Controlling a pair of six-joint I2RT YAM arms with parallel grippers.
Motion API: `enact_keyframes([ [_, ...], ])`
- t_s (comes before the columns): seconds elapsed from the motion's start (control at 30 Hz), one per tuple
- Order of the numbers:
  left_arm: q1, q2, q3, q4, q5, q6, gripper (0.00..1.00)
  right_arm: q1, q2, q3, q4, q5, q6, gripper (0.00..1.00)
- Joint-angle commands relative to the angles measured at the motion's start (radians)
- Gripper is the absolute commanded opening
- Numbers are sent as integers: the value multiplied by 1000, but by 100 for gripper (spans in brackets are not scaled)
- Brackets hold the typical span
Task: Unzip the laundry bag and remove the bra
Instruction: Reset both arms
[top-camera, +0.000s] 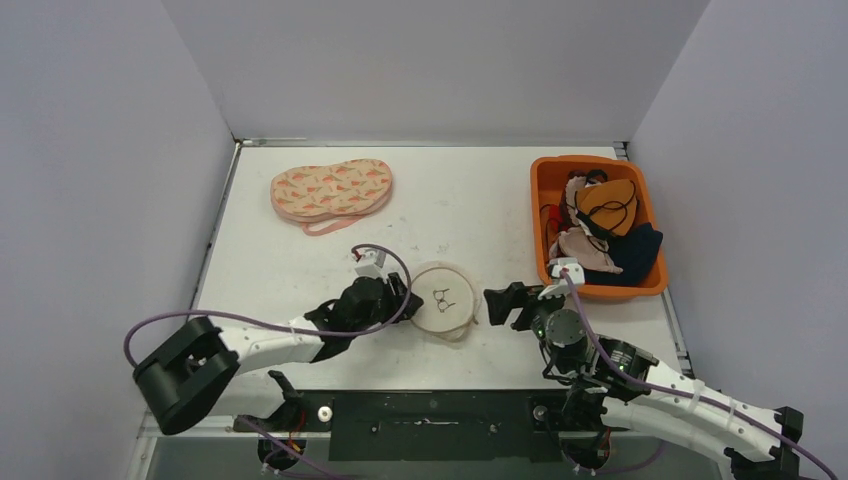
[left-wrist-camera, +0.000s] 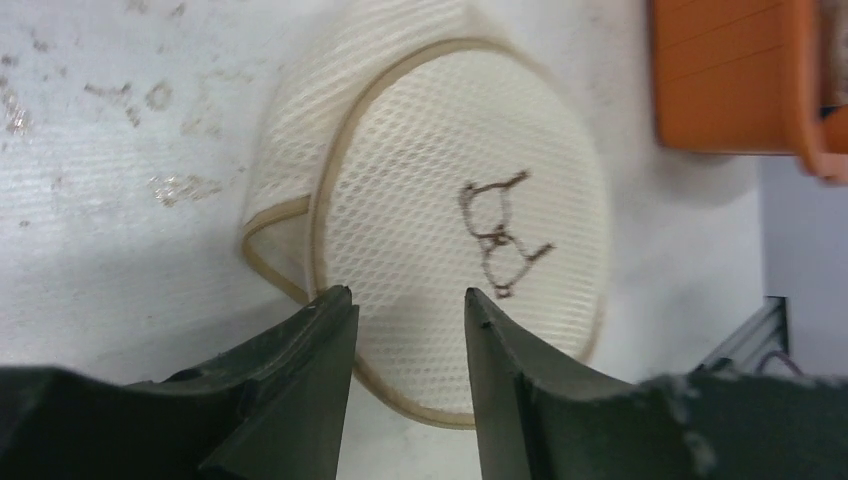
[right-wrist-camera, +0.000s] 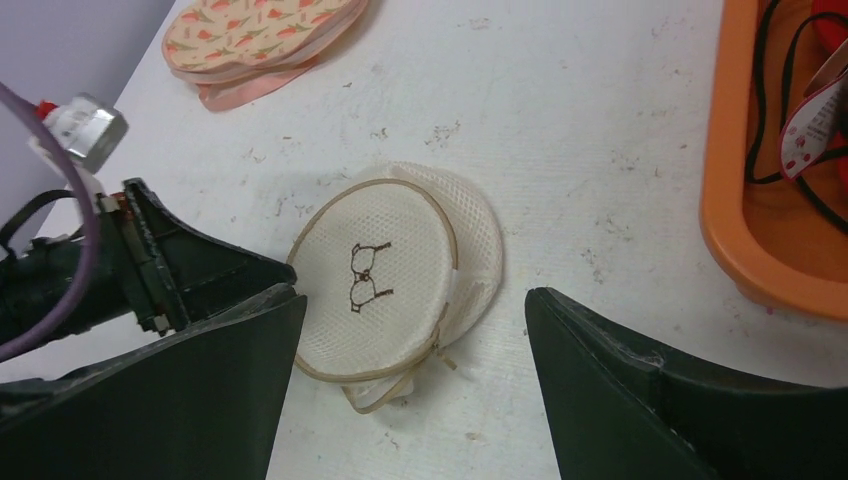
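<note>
At the tips of the left pincer (left-wrist-camera: 405, 295), half parted, lies the laundry bag (top-camera: 444, 300); right pincer (right-wrist-camera: 415, 298) released, nearby.

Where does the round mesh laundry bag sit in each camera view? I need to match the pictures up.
Top external: the laundry bag lies just below the middle of the picture.
Left wrist: it fills the centre.
Right wrist: it lies a little left of centre.
Shared landmark: the orange bin, to the right of the bag in all three views.
</note>
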Motion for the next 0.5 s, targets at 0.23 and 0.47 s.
enact_keyframes([
  [0.23,-20,-535,130,-507,-182,-12,76,6,-66,144,-80,82,-68,86],
  [0.47,-19,-740,160,-761,-341,-30,85,6,-78,131,-59,93,-68,88],
])
